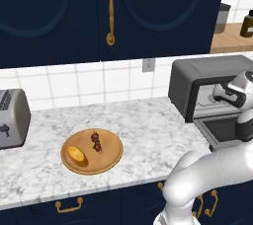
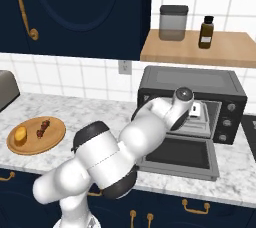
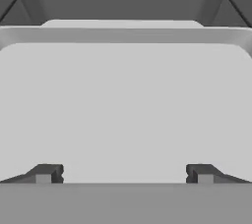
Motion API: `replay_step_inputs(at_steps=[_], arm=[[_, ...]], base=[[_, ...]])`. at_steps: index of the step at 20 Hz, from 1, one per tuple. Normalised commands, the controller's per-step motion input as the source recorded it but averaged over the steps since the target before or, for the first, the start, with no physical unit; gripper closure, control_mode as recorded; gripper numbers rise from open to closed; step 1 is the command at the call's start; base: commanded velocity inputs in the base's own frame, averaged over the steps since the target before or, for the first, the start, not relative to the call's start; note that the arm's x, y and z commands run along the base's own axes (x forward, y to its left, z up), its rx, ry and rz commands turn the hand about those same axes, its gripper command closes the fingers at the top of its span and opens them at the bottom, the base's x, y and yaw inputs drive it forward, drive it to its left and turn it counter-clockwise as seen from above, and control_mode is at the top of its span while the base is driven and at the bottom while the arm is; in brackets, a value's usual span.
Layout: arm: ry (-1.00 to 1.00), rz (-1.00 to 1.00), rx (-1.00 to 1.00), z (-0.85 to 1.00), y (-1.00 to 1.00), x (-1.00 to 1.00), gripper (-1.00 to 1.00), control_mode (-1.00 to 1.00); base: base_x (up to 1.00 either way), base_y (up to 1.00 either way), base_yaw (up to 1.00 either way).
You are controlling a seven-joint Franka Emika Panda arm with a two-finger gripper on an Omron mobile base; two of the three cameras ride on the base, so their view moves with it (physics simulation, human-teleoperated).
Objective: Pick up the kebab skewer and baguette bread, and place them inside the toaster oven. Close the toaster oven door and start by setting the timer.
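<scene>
Reaching into the toaster oven [image 2: 192, 89], the hand [image 3: 124, 174] sits inside the open mouth with its fingertips [image 3: 48, 173] spread wide apart and nothing between them. In the hand view a pale tray [image 3: 123, 105] lies flat just beyond the tips, dark oven walls rising behind it. The toaster oven door [image 2: 181, 156] hangs dropped flat toward the table's front edge, below the arm's wrist. Well off to the hand's left, near the front edge of the marble table [image 1: 143, 130], the round wooden plate [image 1: 112, 157] carries both items: the baguette bread [image 1: 76, 154] on its left side, the kebab skewer [image 1: 96, 141] just beside it toward the plate's back. A silver toaster [image 1: 12, 118] stands at the table's far left.
</scene>
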Motion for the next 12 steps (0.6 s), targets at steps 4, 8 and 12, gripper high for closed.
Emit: replay_step_inputs(at_steps=[4, 8, 12], arm=[[0.18, 0.00, 0.00, -0.78, 0.00, -0.65, -1.00, -1.00], [0.12, 0.00, 0.00, -0.64, 0.00, -0.59, -1.00, -1.00], [0.06, 0.00, 0.00, -0.50, 0.00, -0.51, -1.00, -1.00]], base=[[0.00, 0.00, 0.00], [0.00, 0.00, 0.00], [0.00, 0.00, 0.00]])
